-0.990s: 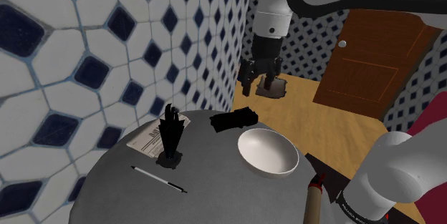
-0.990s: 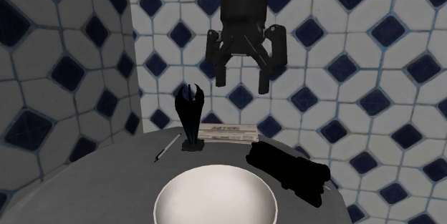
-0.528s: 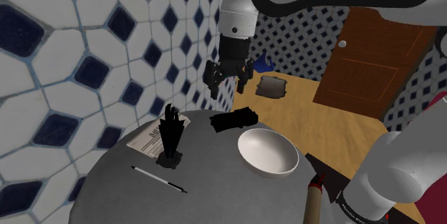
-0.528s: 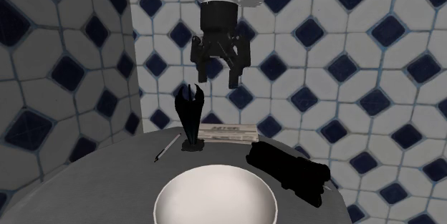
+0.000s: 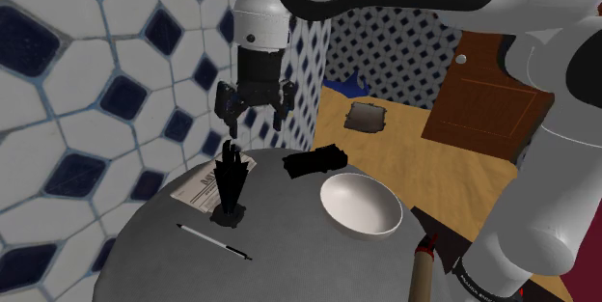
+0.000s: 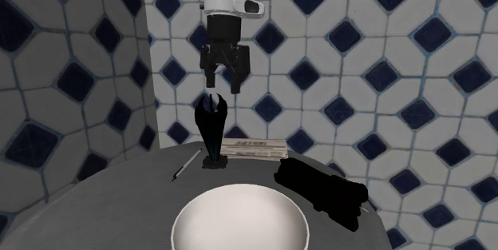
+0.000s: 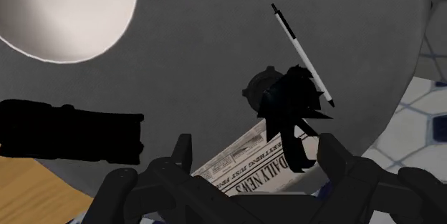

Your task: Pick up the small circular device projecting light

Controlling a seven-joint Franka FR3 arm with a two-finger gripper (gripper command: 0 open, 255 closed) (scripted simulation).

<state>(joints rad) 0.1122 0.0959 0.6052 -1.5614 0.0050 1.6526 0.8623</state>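
End effector (image 5: 255, 128) hangs in the air over the round grey counter (image 5: 289, 263), its two black fingers spread wide and pointing down. In the second exterior view the end effector (image 6: 222, 87) sits just above the top of the black lamp (image 6: 212, 128), apart from it.

That lamp (image 5: 231, 186) stands upright on a small round base, straight below the end effector and slightly off toward one finger. Seen along the end effector (image 7: 256, 151), the lamp (image 7: 290, 104) lies a little ahead of the fingertips, nearer one finger than the other.

A folded newspaper (image 7: 251, 165) lies flat under the fingers, touching or just beside the lamp's base. A thin white pen (image 7: 301, 54) lies on the counter just beyond the lamp, farther out from the end effector. A long black block (image 7: 68, 131) rests off to the other side of the fingers, well apart from the lamp, and a white bowl (image 7: 61, 11) sits beyond that block.

A wall (image 5: 87, 78) of white and dark blue tiles rises close behind the end effector.
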